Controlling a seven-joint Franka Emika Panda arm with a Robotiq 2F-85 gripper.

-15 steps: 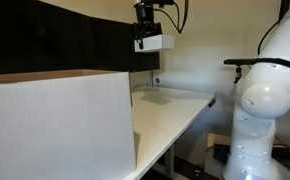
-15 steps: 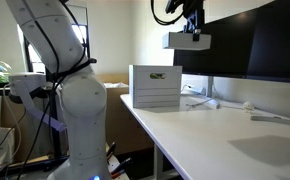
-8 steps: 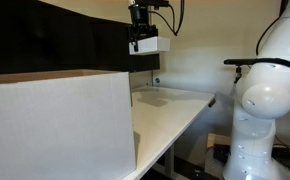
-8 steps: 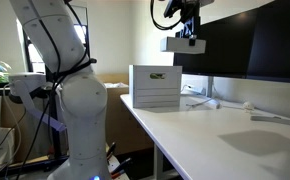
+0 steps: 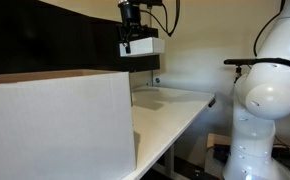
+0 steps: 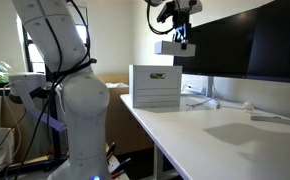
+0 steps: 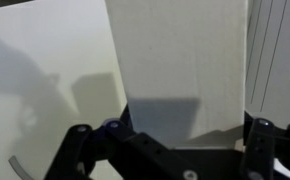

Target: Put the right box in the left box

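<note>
My gripper [image 5: 131, 38] hangs high above the white desk and is shut on the small white box [image 5: 143, 46]. The same box shows in an exterior view [image 6: 169, 46] under the gripper [image 6: 178, 33]. In the wrist view the small white box [image 7: 180, 60] fills the space between the jaws [image 7: 180, 132]. The very large white carton with brown top edges stands on the desk, close to the camera in an exterior view [image 5: 55, 125] and farther off in an exterior view [image 6: 155, 87]. The small box is held in the air, short of the carton.
The white desk [image 6: 225, 140] runs along a wall with dark monitors [image 6: 245, 40]. Cables [image 6: 200, 95] lie beside the carton. The robot's white base [image 5: 260, 100] stands at the desk's edge. A brown cardboard box [image 6: 113, 95] sits behind the base.
My gripper has carried the small white box sideways through the air toward the large carton, at about the same height. The carton has not moved.
</note>
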